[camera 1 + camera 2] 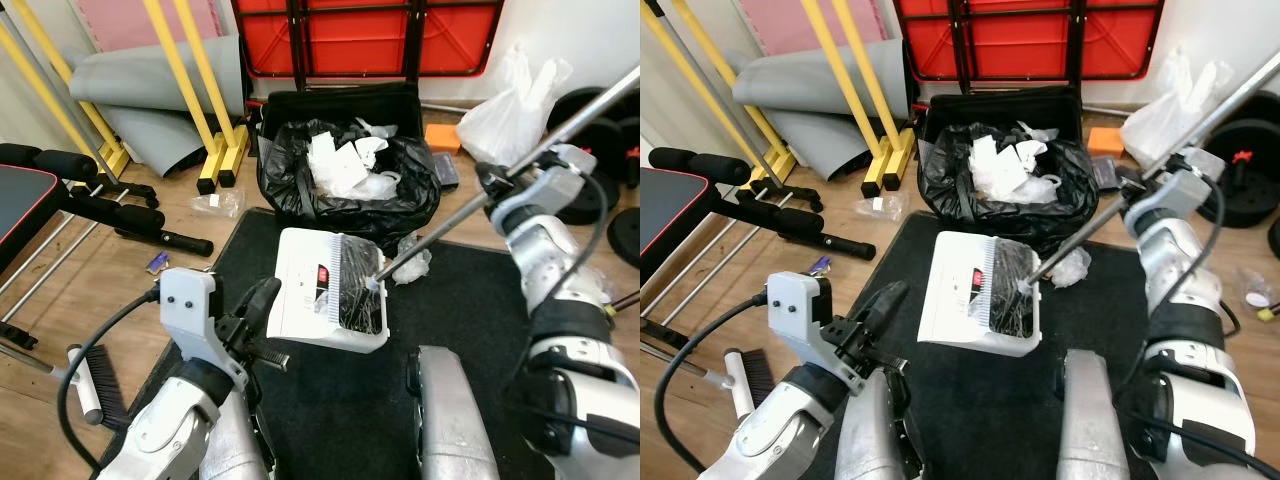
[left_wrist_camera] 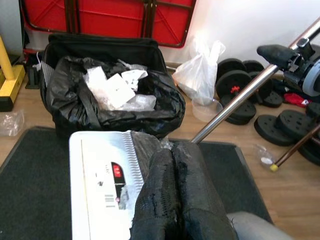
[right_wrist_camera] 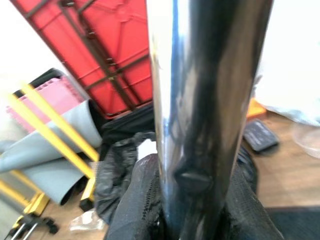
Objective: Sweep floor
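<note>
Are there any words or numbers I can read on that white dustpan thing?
No readable text.
White dustpan: a red label with tiny white marks, too blurred to read.
Same dustpan: small black print and a barcode sticker, too small to read.

White dustpan with a red label and black inside; black mat; black bin bag holding white scraps; silver pole — shiny; wooden floor.

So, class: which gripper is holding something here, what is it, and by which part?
The right gripper is shut on the metal pole of the white dustpan, gripping it partway up the shaft. The left gripper is shut and holds nothing.
</note>
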`<state>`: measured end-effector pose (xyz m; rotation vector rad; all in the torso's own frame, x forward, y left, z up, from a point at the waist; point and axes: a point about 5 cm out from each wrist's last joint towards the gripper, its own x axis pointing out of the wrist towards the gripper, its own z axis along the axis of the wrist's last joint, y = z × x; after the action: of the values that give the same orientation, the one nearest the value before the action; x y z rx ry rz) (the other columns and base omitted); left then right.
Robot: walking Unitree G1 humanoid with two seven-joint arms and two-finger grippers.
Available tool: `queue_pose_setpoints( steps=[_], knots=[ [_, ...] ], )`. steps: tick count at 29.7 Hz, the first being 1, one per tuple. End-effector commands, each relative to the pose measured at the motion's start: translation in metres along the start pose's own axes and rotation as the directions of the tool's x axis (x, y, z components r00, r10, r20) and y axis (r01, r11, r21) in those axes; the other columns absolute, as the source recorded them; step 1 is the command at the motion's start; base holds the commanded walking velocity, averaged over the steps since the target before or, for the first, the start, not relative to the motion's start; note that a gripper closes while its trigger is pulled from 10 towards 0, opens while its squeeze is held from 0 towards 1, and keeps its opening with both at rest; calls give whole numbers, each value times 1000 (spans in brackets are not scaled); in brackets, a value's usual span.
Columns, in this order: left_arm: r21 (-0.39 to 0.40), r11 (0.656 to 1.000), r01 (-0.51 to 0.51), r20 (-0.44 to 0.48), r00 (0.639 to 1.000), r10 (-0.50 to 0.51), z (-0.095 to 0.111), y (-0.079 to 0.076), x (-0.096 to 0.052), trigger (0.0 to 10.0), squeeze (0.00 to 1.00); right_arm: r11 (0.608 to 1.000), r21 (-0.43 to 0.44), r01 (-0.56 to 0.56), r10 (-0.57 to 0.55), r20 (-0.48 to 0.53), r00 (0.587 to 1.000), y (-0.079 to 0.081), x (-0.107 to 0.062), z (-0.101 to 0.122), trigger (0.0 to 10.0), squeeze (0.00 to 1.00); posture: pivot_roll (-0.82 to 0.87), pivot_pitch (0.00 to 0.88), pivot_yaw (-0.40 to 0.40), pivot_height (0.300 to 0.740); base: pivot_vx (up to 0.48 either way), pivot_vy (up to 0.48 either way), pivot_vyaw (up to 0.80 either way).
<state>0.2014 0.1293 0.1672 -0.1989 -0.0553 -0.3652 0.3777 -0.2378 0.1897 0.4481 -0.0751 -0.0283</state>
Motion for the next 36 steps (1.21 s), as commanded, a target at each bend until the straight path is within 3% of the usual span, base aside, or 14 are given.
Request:
queue_pose_setpoints(
  steps=[1, 5, 8, 11, 27, 36],
  knots=[
    [0, 1000, 29, -5, 1000, -29, -2, 0, 1, 10000, 0, 998, 9, -61, 60, 80, 995, 16, 5, 15, 10000, 0, -75, 15, 2, 530, 0, 0, 0],
    [-12, 1000, 25, -7, 1000, -25, -3, 1, 2, 10000, 0, 998, 7, -64, 63, 81, 995, 18, 5, 15, 10000, 0, -76, 12, -1, 535, 0, 0, 0],
    [-14, 1000, 6, -87, 996, -8, -12, 3, 6, 10000, 0, 998, -10, -56, 57, 92, 994, 14, 3, 19, 10000, 0, -81, 0, -6, 550, 0, 0, 0],
    [-11, 1000, 7, -99, 995, -8, -14, 4, 7, 10000, 0, 999, -15, -51, 52, 96, 994, 13, 3, 21, 10000, 0, -82, 0, -6, 555, -160, 0, 0],
    [14, 1000, -9, -53, 999, 9, -13, 7, 9, 10000, 0, 999, -36, -39, 43, 101, 994, 7, -6, 19, 10000, 0, -90, 0, 0, 595, -52, 0, 0],
    [47, 999, -20, -77, 997, 24, -15, 10, 12, 10000, 0, 998, -50, -45, 49, 88, 995, 8, -11, 13, 10000, 0, -93, 0, 3, 620, -145, 0, 0]
  ],
)
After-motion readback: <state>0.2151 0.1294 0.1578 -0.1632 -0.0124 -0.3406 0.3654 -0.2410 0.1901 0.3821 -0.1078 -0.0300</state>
